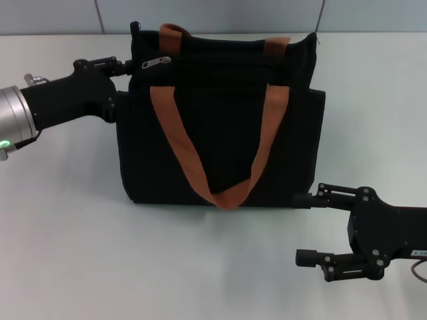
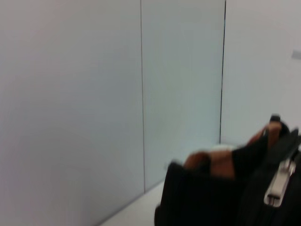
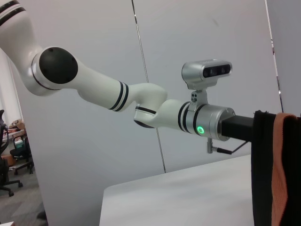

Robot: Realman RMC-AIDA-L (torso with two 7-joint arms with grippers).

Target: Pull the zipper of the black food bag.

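Observation:
The black food bag (image 1: 220, 133) stands upright in the middle of the table, with two orange-brown strap handles (image 1: 170, 133). The silver zipper pull (image 1: 155, 63) lies on the zip line at the bag's upper left corner. It also shows close up in the left wrist view (image 2: 280, 183). My left gripper (image 1: 122, 87) is open at the bag's left upper edge, its upper finger just left of the zipper pull and not holding it. My right gripper (image 1: 303, 228) is open and empty, low on the table by the bag's lower right corner. The right wrist view shows the bag's edge (image 3: 263, 174).
The white table (image 1: 67, 253) runs around the bag. A grey panel wall (image 1: 220, 15) stands close behind the bag. My left arm (image 3: 141, 101) reaches in from the left.

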